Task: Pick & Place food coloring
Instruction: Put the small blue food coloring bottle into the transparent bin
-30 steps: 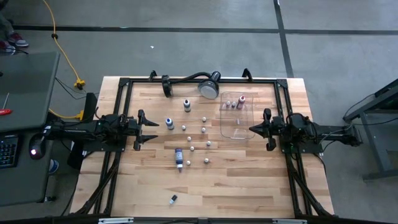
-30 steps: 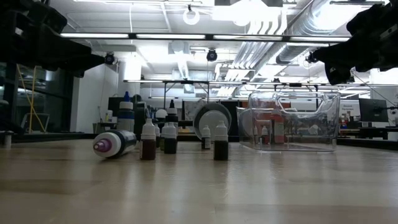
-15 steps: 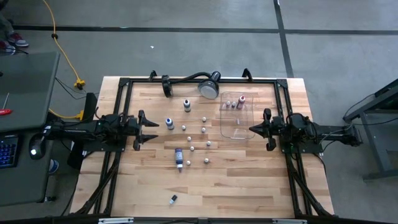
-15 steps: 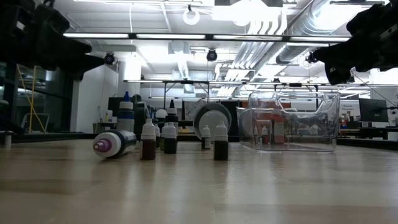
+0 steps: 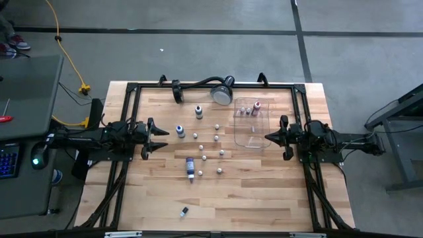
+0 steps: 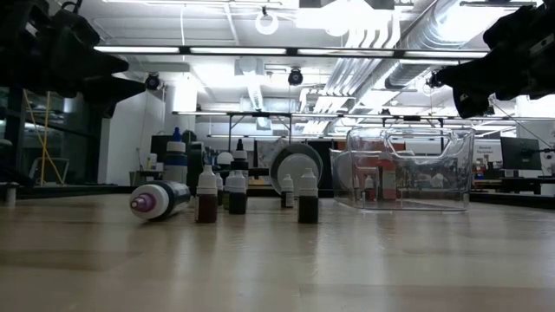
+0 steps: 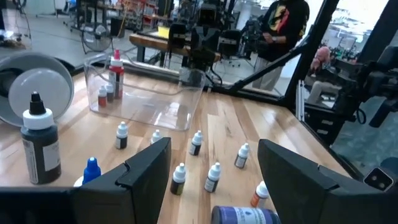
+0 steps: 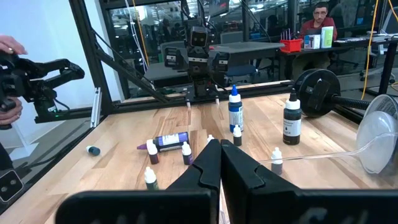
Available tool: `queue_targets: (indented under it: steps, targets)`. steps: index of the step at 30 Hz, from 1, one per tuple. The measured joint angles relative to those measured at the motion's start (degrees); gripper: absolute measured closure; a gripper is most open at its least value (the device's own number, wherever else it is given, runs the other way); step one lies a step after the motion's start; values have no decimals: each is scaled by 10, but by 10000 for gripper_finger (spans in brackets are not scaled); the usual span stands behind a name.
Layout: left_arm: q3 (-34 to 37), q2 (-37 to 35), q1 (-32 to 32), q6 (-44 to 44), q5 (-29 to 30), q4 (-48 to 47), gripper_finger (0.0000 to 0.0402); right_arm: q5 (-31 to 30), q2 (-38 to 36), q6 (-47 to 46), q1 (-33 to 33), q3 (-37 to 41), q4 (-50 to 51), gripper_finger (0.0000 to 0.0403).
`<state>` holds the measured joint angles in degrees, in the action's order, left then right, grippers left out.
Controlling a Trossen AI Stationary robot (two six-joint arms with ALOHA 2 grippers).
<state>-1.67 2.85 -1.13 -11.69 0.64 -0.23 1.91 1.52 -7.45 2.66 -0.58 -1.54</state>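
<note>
Lighting: bright, even overhead room light; no hard shadows on the table (image 5: 251, 192).

High view flat-lit, fine detail soft. Low view backlit by ceiling strip lights (image 6: 286, 50), which glare; both arms show as black silhouettes, bottles (image 6: 206, 195) dark, near tabletop blurred with a pale sheen. Wrist views: own fingers (image 7: 146, 168) out of focus, straight frame bars lean toward the edges, lamp (image 8: 380, 134) washed out.

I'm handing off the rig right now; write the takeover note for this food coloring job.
Left end effector: open, empty, hovering at the table's left side.
Right end effector: shut, empty, beside the clear tray.
Done: a few food coloring bottles stand in the tray's far end.
Left: small bottles scattered mid-table, one purple bottle lying down, one stray near the front edge.
</note>
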Motion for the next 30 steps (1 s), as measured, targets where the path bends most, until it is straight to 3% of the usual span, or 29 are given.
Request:
queue_targets:
  steps: [5,11,17,25,30]
  targets:
    - [-71,25,0,41,5,-61,163,0,0,0,0,0,0,402]
    - [-173,105,0,23,13,-180,163,0,0,0,0,0,0,402]
    - [-298,233,0,-86,5,-277,163,0,0,0,0,0,0,402]
    - [-464,399,-1,-268,-57,-473,163,0,0,0,0,0,0,402]
    - [-516,474,-51,-372,-70,-544,163,0,0,0,0,0,0,402]
